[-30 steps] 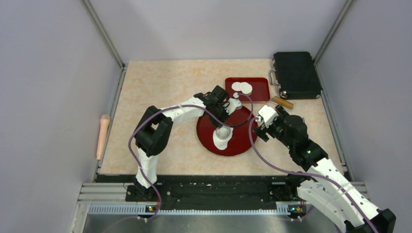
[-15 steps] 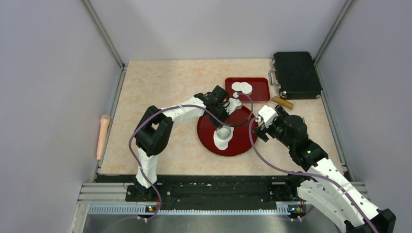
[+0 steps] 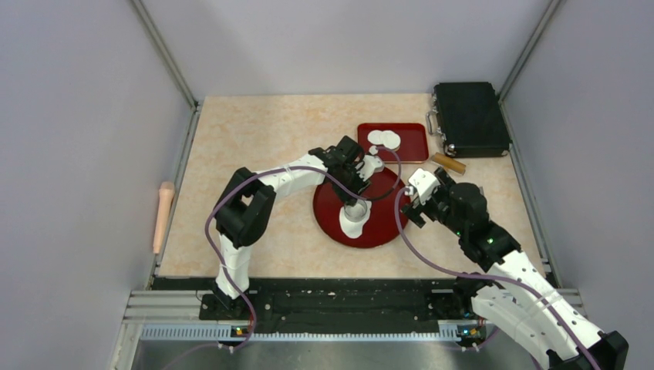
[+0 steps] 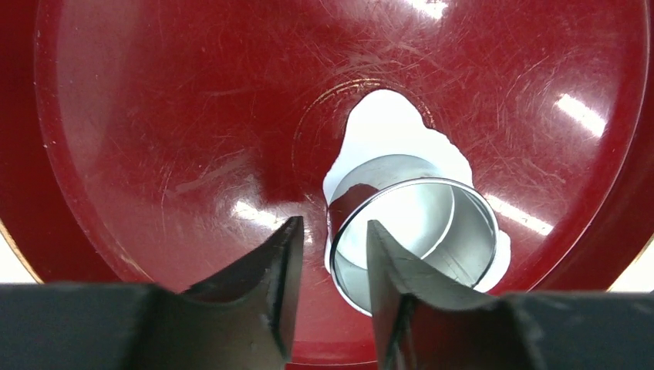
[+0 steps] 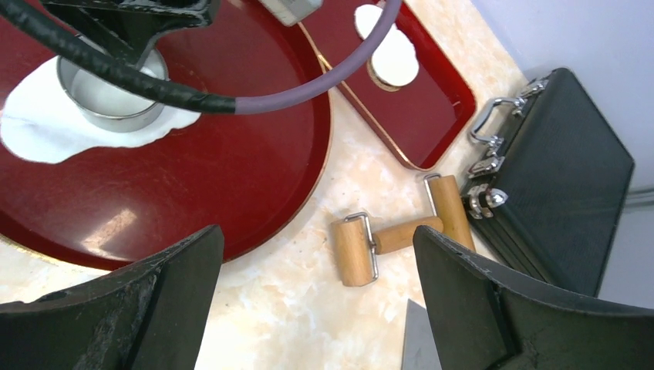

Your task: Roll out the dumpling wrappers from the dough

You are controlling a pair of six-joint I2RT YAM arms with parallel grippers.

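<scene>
Left claw point(image 4: 332, 231): jaws a little apart and astride the near wall of the metal ring point(image 4: 362, 185), not closed on it; placed, I judge, to steady or lift the cutter.
Dough point(image 4: 385, 123): ragged sheet under the ring, on the round plate point(image 4: 154, 116).
Right claw point(image 5: 316, 231): spread wide, empty, parked just off the plate's edge, out of the way.
Wrappers point(image 3: 384, 139): discs on the far tray point(image 3: 412, 142).
Change: left jaws have opened a little; arms, ring and dough lie as before.

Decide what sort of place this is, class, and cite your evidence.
Probably a walled robot test bench staged as a dumpling station: dough under a metal ring on a red plate, a wooden roller nearby.
</scene>
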